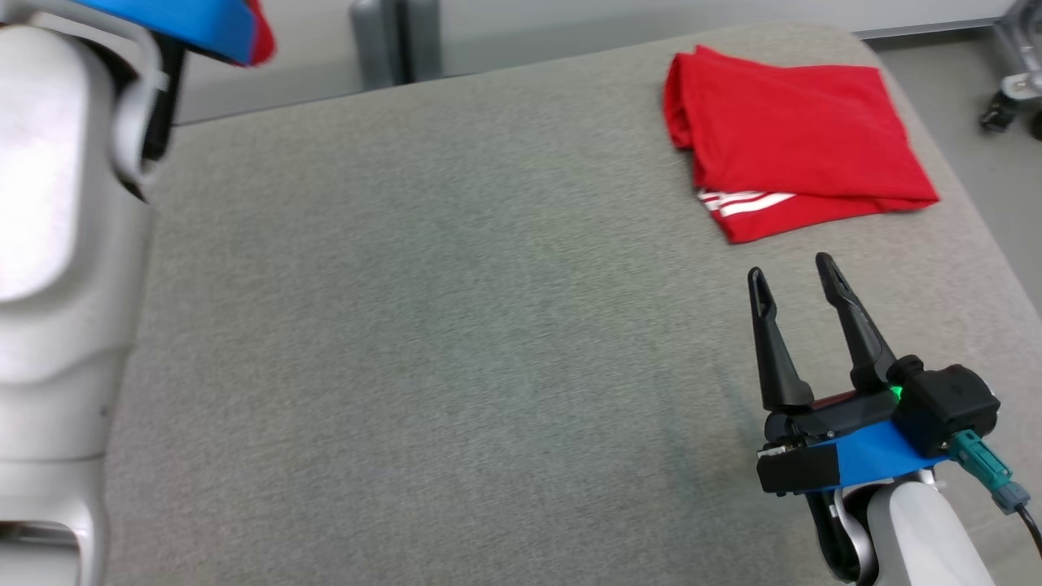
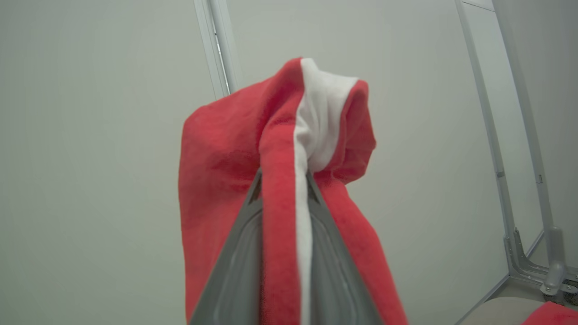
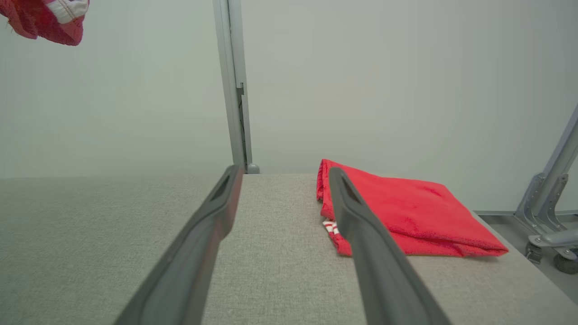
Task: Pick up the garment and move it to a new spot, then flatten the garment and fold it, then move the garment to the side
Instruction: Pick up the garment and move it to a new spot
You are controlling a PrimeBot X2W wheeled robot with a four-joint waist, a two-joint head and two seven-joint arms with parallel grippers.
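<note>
A red garment with a white stripe [image 2: 226, 149] hangs bunched in my left gripper [image 2: 283, 178], which is shut on it and raised high above the table's far left. A corner of this garment [image 1: 262, 37] shows at the top left of the head view, and a bit of it [image 3: 40, 18] shows high up in the right wrist view. A second red garment [image 1: 798, 130], folded with white stripes at its edge, lies at the far right of the grey table [image 1: 448, 285]. My right gripper [image 1: 790, 267] stands open and empty just in front of that folded garment [image 3: 406, 212].
My pale left forearm [image 1: 57, 244] rises along the left edge of the head view. A grey post [image 1: 391, 41] stands behind the table. A metal frame on casters [image 1: 1013, 89] stands on the floor past the table's right edge.
</note>
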